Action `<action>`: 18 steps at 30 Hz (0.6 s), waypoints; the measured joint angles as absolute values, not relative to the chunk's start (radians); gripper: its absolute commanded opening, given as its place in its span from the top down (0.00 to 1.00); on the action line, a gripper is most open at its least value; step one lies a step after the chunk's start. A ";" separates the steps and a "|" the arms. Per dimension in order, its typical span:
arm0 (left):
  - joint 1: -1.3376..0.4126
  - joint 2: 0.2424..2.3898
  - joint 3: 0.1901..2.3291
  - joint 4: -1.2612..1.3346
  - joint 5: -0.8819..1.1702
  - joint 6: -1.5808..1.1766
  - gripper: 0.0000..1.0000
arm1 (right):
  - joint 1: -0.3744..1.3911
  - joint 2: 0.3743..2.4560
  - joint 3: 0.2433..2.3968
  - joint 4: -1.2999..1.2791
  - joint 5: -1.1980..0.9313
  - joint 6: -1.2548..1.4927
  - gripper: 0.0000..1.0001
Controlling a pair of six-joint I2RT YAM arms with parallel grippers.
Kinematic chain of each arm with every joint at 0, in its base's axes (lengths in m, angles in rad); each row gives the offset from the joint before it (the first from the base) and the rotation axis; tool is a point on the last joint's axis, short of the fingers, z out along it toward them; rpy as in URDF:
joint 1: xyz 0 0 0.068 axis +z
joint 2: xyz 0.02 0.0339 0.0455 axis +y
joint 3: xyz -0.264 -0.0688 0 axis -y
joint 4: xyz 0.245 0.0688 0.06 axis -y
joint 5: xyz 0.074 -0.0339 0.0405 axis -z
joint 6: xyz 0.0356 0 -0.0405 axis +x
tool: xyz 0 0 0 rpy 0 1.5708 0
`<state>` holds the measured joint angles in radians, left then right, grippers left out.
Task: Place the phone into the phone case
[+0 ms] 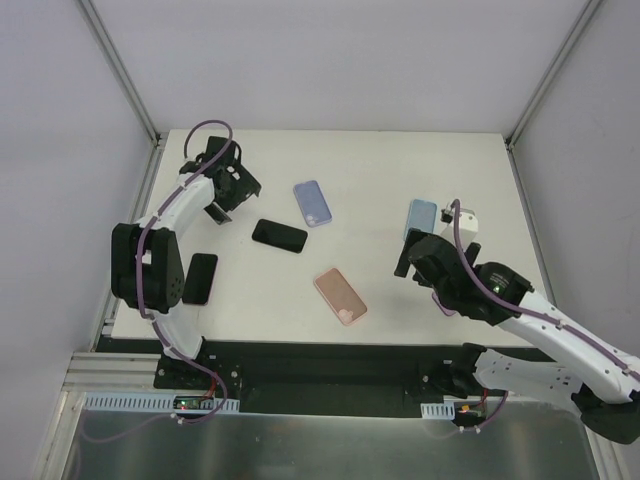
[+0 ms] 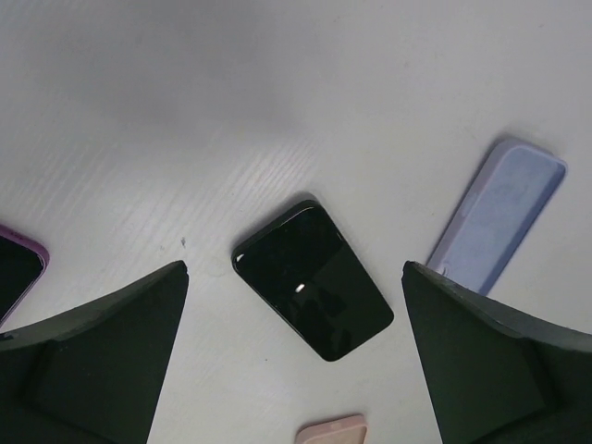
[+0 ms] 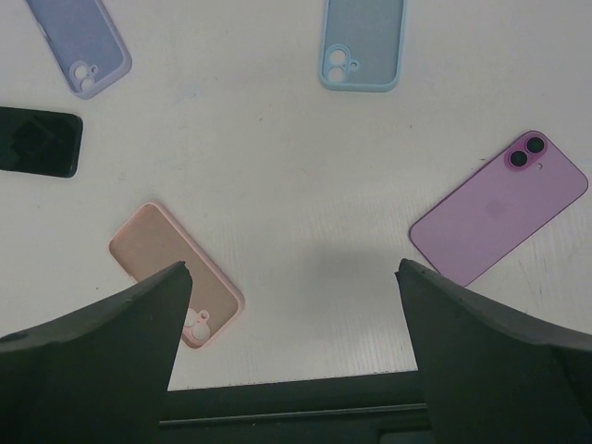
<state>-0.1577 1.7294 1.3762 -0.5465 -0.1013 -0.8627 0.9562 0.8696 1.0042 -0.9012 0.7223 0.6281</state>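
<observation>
The black phone lies screen up on the white table, near the lavender case. The left gripper hovers above it, jaws wide apart and empty. The right gripper, also spread wide and holding nothing, hangs between the pink case and a purple phone

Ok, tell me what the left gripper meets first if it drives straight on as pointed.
Probably the black phone, lying on the table, framed between the open fingers of the left gripper; depth is unclear.
</observation>
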 measured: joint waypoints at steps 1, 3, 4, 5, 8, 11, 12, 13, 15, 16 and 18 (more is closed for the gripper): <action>-0.158 1.741 1.377 -0.544 -0.101 -0.867 0.01 | 0.956 0.882 1.004 -0.901 0.723 0.618 0.04; -0.158 1.752 1.366 -0.555 -0.102 -0.907 0.01 | 0.956 0.904 1.005 -0.900 0.727 0.604 0.04; -0.158 1.752 1.354 -0.560 -0.103 -0.934 0.01 | 0.956 0.920 1.007 -0.900 0.727 0.596 0.04; -0.158 1.752 1.343 -0.564 -0.104 -0.958 0.01 | 0.956 0.933 1.011 -0.901 0.726 0.589 0.04; -0.165 1.757 1.319 -0.582 -0.109 -1.065 0.01 | 0.956 0.982 1.034 -0.901 0.723 0.571 0.04; -0.191 1.769 1.318 -0.602 -0.133 -1.156 0.01 | 0.956 1.017 1.055 -0.902 0.718 0.566 0.04; -0.205 1.772 1.323 -0.619 -0.141 -1.189 0.01 | 0.956 1.022 1.057 -0.902 0.718 0.566 0.04; -0.218 1.776 1.329 -0.636 -0.144 -1.218 0.01 | 0.956 1.029 1.061 -0.903 0.716 0.566 0.04; -0.237 1.784 1.342 -0.661 -0.143 -1.279 0.01 | 0.956 1.040 1.065 -0.904 0.713 0.568 0.04; -0.243 1.789 1.348 -0.671 -0.141 -1.299 0.01 | 0.956 1.045 1.066 -0.905 0.710 0.569 0.04; -0.249 1.804 1.369 -0.694 -0.142 -1.351 0.01 | 0.956 1.051 1.066 -0.907 0.706 0.572 0.04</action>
